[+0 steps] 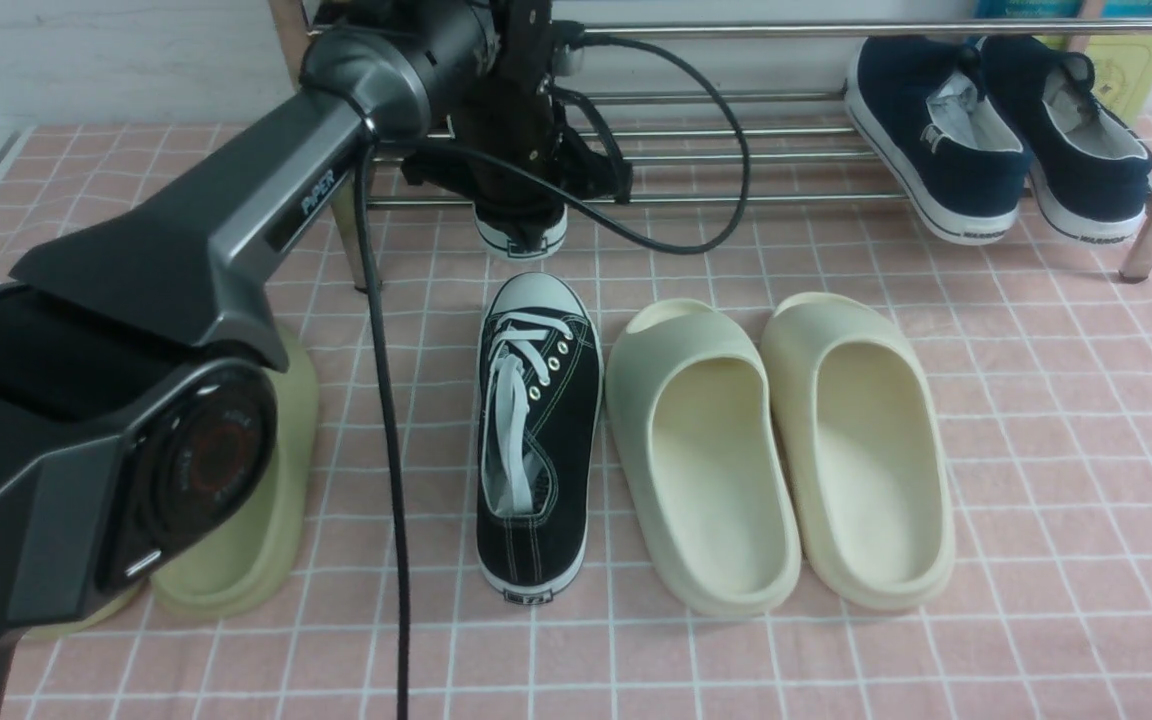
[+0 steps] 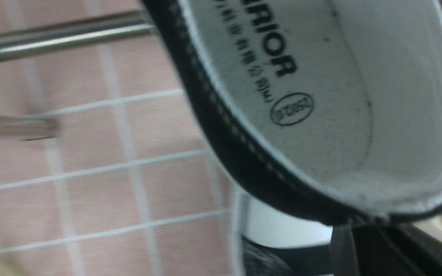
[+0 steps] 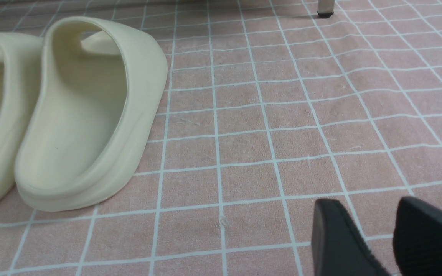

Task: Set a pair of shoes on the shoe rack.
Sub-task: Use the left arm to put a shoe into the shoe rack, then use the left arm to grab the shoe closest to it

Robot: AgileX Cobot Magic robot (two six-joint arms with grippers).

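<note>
1. shoe rack: chrome posts and thin rods, set at the far side of the pink checked floor.
2. far sneaker: black canvas, white sole. Its heel is seen at the rack's near edge, toward the left end. The rest is hidden by the left arm.
3. near sneaker: laid flat on the floor just near of the first, toe pointed at the rack.
4. left gripper: lowered onto the far sneaker's heel, jaws closed right up. Whether the heel collar is pinched cannot be told.
5. right gripper: held low over bare floor to the right of the slides, jaws parted, nothing between them.
6. cream slides: a pair, placed side by side just right of the near sneaker.
7. green slide: placed left of the near sneaker, partly covered by the left arm.
8. navy shoes: a pair, rested on the rack's right end, heels overhanging its near rod.
</note>
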